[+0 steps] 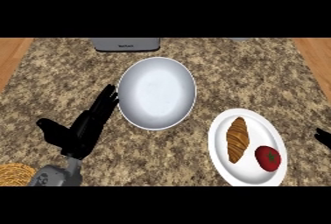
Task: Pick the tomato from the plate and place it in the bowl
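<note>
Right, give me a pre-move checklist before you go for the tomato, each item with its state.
1. Tomato on the plate, unobstructed: ok.
2. Croissant apart from the tomato: ok.
3. Bowl upright, nothing inside: ok.
4. Left hand open, fingertips beside the bowl's left rim, holding nothing: ok.
5. Right hand only just shows at the right edge; open or shut: cannot tell.

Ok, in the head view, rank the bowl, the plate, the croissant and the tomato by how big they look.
Largest to smallest:
1. bowl and plate: close in apparent size, and the plate is cut by the frame's lower edge, so I won't rank them.
2. croissant
3. tomato
</note>
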Robot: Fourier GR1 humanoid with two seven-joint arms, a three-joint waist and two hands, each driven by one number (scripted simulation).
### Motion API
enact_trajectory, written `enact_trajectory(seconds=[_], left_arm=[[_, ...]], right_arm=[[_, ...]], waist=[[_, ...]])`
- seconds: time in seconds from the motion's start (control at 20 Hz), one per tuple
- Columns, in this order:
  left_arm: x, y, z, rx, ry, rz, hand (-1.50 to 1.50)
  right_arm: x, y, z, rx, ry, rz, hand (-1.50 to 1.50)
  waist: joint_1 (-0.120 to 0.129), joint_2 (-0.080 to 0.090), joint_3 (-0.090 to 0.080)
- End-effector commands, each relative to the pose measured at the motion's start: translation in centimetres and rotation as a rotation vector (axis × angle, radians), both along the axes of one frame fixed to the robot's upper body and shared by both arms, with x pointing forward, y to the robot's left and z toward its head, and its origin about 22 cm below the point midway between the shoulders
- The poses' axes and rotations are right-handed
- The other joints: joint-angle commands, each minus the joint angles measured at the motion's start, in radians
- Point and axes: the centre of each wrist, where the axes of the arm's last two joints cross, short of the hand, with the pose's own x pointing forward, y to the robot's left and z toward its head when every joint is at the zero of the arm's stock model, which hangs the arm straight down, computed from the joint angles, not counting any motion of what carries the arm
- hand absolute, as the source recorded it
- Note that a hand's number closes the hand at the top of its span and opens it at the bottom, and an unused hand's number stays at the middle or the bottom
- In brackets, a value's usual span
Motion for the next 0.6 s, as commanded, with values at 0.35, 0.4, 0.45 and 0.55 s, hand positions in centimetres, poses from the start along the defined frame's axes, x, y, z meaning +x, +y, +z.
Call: enact_trajectory(seconds=[0.35, 0.4, 0.45, 0.55], left_arm=[[1.5, -0.9, 0.5, -0.007, -0.019, -0.029, 0.0], [0.2, -1.9, 0.2, -0.005, -0.009, -0.043, 0.0], [0.4, -1.1, -0.9, 0.005, -0.003, -0.027, 0.0], [0.4, -1.2, 0.5, -0.007, -0.01, -0.033, 0.0]], right_arm=[[2.6, 6.3, 3.6, -0.191, 0.355, -0.15, -1.5], [2.1, 8.2, 2.9, -0.193, 0.36, -0.153, -1.5], [1.5, 6.5, 3.9, -0.198, 0.385, -0.185, -1.5], [2.8, 7.5, 3.4, -0.238, 0.413, -0.216, -1.5]], waist=[[0.037, 0.009, 0.003], [0.037, 0.006, 0.004], [0.02, 0.004, 0.004], [0.027, 0.005, 0.004]])
